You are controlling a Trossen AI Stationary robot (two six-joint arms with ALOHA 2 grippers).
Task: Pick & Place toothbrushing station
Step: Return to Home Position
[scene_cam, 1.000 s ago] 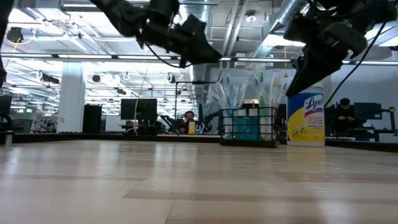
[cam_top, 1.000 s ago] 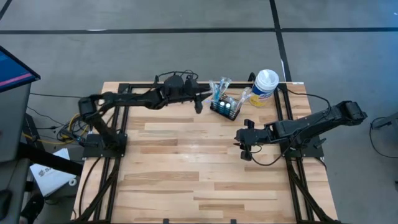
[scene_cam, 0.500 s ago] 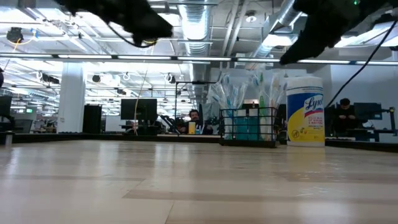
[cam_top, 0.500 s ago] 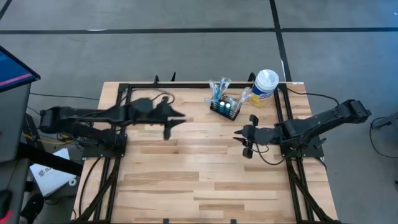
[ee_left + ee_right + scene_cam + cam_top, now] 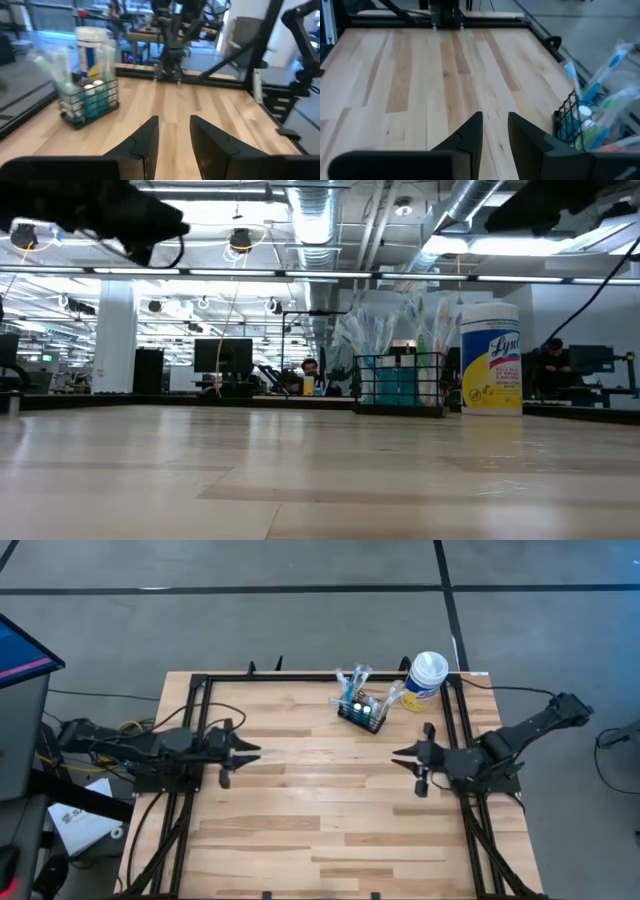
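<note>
The toothbrushing station [image 5: 362,712] is a small black wire-mesh caddy. It stands on its base near the table's far edge, with wrapped toothbrushes sticking up out of it. It also shows in the low view [image 5: 400,383], the left wrist view [image 5: 90,100] and the right wrist view [image 5: 574,125]. My left gripper [image 5: 250,750] hovers near the table's left side, far from the caddy, its fingers [image 5: 149,134] a little apart and empty. My right gripper [image 5: 400,752] hovers near the right side, on the near side of the caddy, its fingers [image 5: 472,131] a little apart and empty.
A white, yellow and blue wipes canister [image 5: 426,680] with a white lid stands just right of the caddy at the far right corner. Black frame rails [image 5: 200,700] run along the table's left, far and right edges. Bare wood lies between the two grippers.
My left gripper has drawn back from just left of the caddy, toward the table's left and near side. My right gripper has risen higher above the table. The caddy and canister have stayed where they were.
</note>
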